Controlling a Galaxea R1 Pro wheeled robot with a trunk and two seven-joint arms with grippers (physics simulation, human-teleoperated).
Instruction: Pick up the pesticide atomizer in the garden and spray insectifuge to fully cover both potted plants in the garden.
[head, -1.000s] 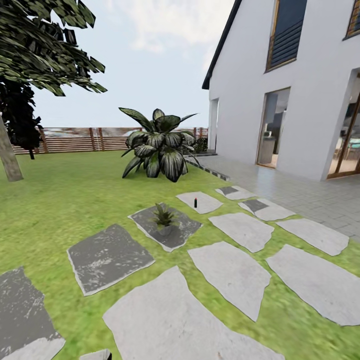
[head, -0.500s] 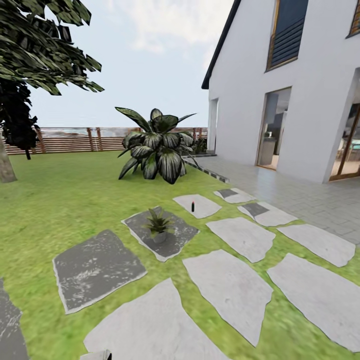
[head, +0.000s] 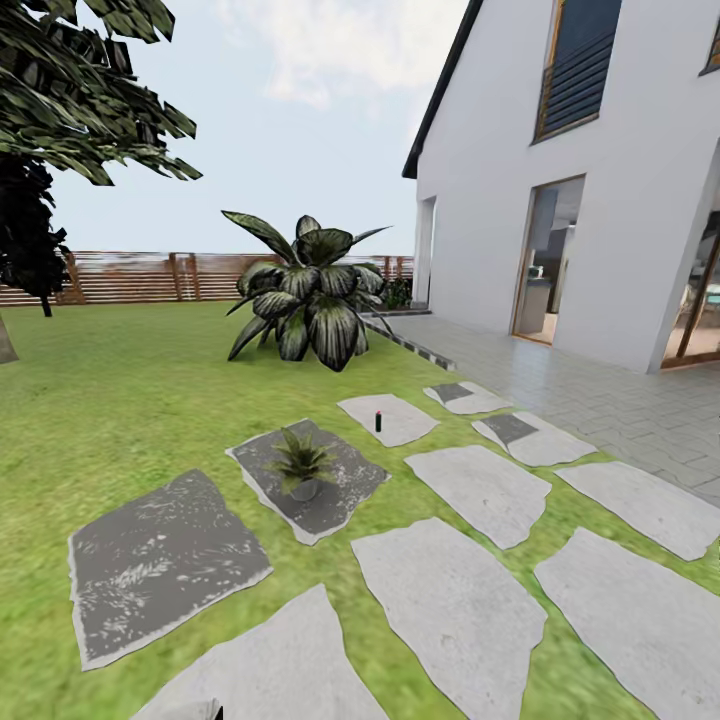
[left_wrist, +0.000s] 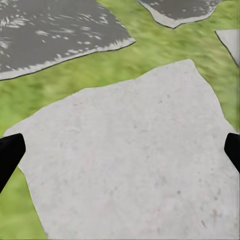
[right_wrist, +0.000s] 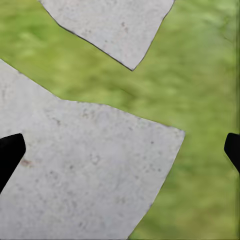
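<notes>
Nearest, both wrist views look down on pale stone slabs set in grass. The left gripper (left_wrist: 120, 150) has its fingers (left_wrist: 10, 152) spread wide at the frame's edges, empty, over a light slab (left_wrist: 130, 165); the right gripper (right_wrist: 120, 150) is likewise wide apart and empty above the same slab (right_wrist: 80, 175) and lawn.

In the head view, stepping stones (head: 450, 610) run across the lawn (head: 120, 400) from the near ground toward 1 o'clock. On a darker slab (head: 335, 495) at about 11 o'clock stands one potted plant (head: 300, 465), a small rosette in a grey pot. Beyond it, near 12 o'clock, the pesticide atomizer (head: 378, 421) stands upright on a light slab (head: 400, 420), well apart from the plant.

Farther on grows a large dark-leaved bush (head: 305, 290). At 2 o'clock rises a white house (head: 600, 200) with a paved terrace (head: 600, 390); a wooden fence (head: 150, 277) closes the far lawn, with a tree (head: 60, 90) at 10 o'clock.
</notes>
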